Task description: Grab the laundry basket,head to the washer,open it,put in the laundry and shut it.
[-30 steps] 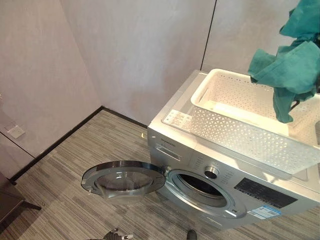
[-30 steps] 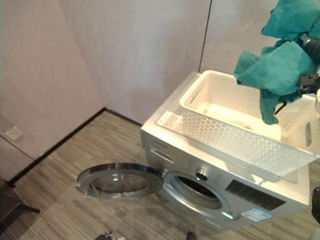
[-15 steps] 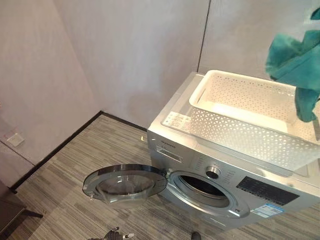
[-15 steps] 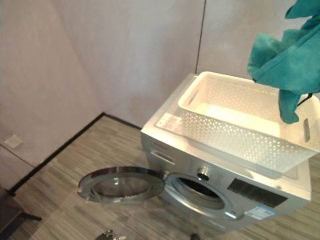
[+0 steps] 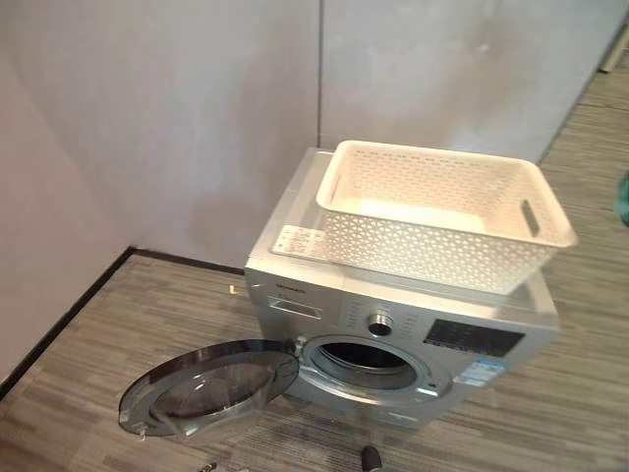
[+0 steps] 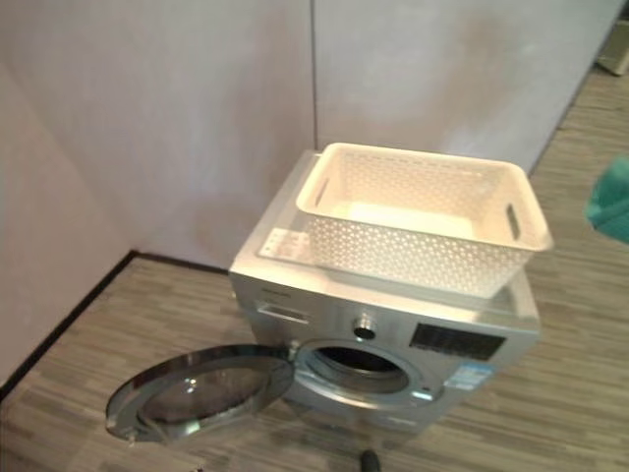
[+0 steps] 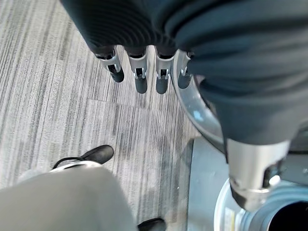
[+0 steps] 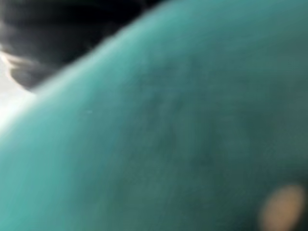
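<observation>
**Washer open, basket on top, teal cloth off to the side**

Landmark: the silver washer [image 5: 393, 324], standing against the grey wall [image 5: 197, 118] on striped grey flooring [image 5: 88, 354].

1. The round washer door [image 5: 206, 385] is swung fully open, hinged at the drum opening [image 5: 362, 357] and lying out low over the floor on the side away from the control panel [image 5: 474, 338]. The drum opening is dark; I cannot tell what is inside.

2. The white perforated laundry basket [image 5: 432, 221] sits on the washer's top, upright, its bottom showing bare. A white label [image 5: 298, 239] lies on the lid just beside the basket.

3. The teal laundry [image 6: 613, 202] shows at the far edge of the head views, beyond the washer's panel side and well apart from the basket. In the right wrist view the teal cloth presses close against the camera; the right hand's fingers are covered, so I cannot tell how they stand.

4. The left hand [image 7: 144, 72] hangs near the open door, over the floor. Its fingers [image 7: 140, 79] are straight, side by side, holding nothing.
</observation>
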Tool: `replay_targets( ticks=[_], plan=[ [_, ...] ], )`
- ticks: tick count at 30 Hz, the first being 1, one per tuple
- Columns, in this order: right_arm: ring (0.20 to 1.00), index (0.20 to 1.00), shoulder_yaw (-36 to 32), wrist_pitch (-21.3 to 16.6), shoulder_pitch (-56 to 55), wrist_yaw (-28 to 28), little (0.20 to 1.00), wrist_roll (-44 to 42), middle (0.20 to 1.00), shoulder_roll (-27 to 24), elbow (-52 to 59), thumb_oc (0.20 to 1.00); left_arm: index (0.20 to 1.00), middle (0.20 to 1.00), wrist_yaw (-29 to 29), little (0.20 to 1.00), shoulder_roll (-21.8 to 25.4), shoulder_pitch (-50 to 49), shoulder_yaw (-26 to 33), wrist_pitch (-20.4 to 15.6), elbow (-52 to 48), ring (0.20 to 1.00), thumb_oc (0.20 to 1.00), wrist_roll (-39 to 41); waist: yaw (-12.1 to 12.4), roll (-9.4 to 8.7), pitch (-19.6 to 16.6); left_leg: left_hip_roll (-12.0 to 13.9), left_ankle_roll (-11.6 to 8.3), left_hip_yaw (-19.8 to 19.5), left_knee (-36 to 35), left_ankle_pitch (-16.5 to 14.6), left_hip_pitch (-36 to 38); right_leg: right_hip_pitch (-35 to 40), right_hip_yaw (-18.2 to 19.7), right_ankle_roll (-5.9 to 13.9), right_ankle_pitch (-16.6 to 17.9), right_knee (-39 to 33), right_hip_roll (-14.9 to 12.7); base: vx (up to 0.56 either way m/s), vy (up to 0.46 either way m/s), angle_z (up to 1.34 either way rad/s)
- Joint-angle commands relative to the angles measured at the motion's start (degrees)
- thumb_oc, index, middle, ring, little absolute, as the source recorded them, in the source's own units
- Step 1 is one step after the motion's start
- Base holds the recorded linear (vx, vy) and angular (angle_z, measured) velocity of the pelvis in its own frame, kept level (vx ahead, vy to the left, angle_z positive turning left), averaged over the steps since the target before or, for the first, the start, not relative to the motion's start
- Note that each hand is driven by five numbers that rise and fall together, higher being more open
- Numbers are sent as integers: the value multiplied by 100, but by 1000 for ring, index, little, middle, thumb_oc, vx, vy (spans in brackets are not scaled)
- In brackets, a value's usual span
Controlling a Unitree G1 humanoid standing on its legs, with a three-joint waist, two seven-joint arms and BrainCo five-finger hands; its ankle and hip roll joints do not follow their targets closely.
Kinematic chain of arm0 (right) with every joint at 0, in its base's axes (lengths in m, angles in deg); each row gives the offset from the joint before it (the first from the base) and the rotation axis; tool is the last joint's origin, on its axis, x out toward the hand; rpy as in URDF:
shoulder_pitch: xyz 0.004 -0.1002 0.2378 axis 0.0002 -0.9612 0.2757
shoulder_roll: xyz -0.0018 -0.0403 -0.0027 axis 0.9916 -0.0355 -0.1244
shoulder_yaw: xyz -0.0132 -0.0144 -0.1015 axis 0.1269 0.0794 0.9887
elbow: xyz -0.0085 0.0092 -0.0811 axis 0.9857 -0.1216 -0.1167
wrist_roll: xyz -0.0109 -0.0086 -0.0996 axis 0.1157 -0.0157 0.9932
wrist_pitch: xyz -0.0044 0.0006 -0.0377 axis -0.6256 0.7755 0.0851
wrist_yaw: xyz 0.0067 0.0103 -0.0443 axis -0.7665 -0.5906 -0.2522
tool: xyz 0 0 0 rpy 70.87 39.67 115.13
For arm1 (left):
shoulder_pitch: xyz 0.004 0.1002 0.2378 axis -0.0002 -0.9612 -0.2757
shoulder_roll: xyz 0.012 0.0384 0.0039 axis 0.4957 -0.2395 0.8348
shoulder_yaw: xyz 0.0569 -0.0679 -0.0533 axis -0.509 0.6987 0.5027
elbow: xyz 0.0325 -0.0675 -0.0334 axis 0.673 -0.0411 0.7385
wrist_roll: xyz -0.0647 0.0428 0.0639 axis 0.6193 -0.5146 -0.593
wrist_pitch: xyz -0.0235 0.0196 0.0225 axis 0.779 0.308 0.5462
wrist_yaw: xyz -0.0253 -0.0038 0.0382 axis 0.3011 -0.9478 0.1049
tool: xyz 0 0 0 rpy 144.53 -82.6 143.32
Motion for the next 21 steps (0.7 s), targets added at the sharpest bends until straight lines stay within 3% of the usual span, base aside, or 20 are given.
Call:
replay_targets(
  ticks=[1,5,7,12,13,14,15,17,21],
  plan=[
    [200,200,-311,-34,-23,25,200,259,200,70,-269,200,1000,1000,-157,1000,236,286,129,-176,210,1000,1000,-45,187,-129,66,-127,256,-8,67,-432,-114,59,-377,352,-43,269,-399,-3,-5,-28],
    [200,200,-224,6,-447,-81,200,289,200,676,-505,200,1000,1000,-148,1000,240,331,118,-229,114,1000,1000,4,181,-145,63,-138,264,-39,67,-429,-134,52,-421,348,-60,273,-416,-1,-3,-6],
    [200,200,372,-21,-469,-320,200,175,200,1309,-726,200,1000,1000,-137,1000,206,409,40,-256,81,1000,1000,3,170,-131,95,-150,270,-47,67,-426,-133,45,-436,347,-70,284,-428,0,0,0],
    [200,200,1718,-62,-389,-890,200,90,200,2329,-874,200,1000,1000,-112,1000,223,464,-45,-339,-188,1000,1000,127,174,-147,165,-161,268,-40,67,-401,-124,36,-440,333,-85,289,-445,2,-5,-3],
    [200,200,1721,-63,-387,-889,200,90,200,2330,-875,200,1000,1000,-112,1000,225,463,-43,-338,-188,1000,1000,127,172,-149,164,-162,268,-40,67,-400,-125,35,-440,333,-85,290,-445,0,0,0],
    [200,200,2218,-82,-470,-1125,200,28,200,2687,-1010,200,1000,1000,-109,1000,248,458,-210,-401,-499,1000,1000,100,200,-124,218,-157,264,-58,68,-409,-105,65,-453,331,-107,292,-445,-5,0,3],
    [200,200,2224,-86,-465,-1124,200,28,200,2692,-1015,200,1000,1000,-108,1000,256,454,-206,-398,-506,1000,1000,100,198,-142,211,-167,265,-55,67,-387,-122,50,-448,326,-90,285,-455,-13,3,3],
    [200,200,3010,-112,-535,-1486,200,27,200,3072,-1381,200,1000,1000,-75,1000,382,375,-588,-528,-1296,1000,1000,28,267,-129,322,-190,275,-122,77,-351,-165,41,-476,325,-93,287,-487,-44,16,7],
    [200,200,3908,-212,-303,-1826,200,-182,200,3427,-1789,200,1000,1000,-12,1000,658,398,-1036,-673,-2263,1000,1000,21,399,-126,597,-285,315,-187,138,-307,-346,-106,-455,357,12,292,-559,-106,30,14]
  ],
)
